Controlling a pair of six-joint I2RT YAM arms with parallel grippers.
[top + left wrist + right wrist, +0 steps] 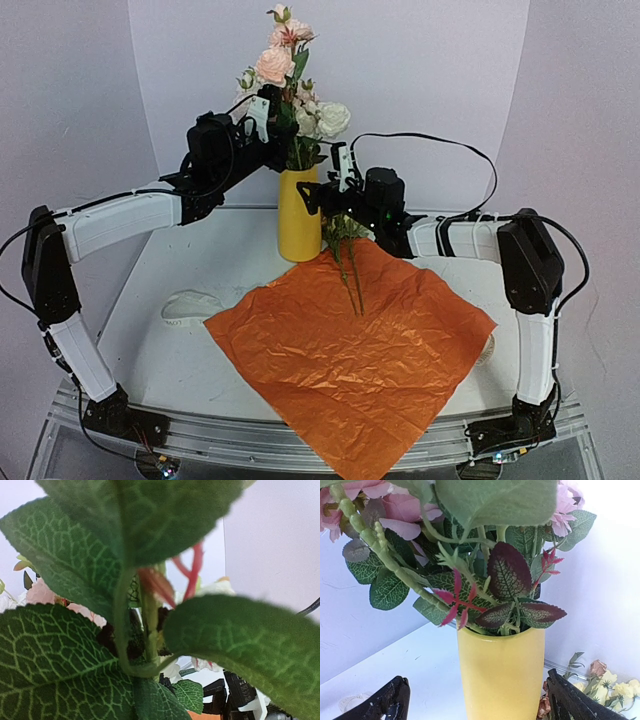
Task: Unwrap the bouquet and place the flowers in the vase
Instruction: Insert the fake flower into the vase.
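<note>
Facing vase (502,672) | right hand (477,680) spread wide | left hand (262,112) closed among roses (275,65)

Note the crinkled, matt orange paper (350,360); your yellow vase (502,675) is smooth with a soft sheen; leaves (55,665) look veined, cloth-like.

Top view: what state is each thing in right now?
Paper: unwrapped, spread flat.
Vase: upright, stems inside.
Roses: standing in vase.
Flowers: lying loose on paper.
Left gripper: shut, among roses.
Right gripper: open, facing vase.
</note>
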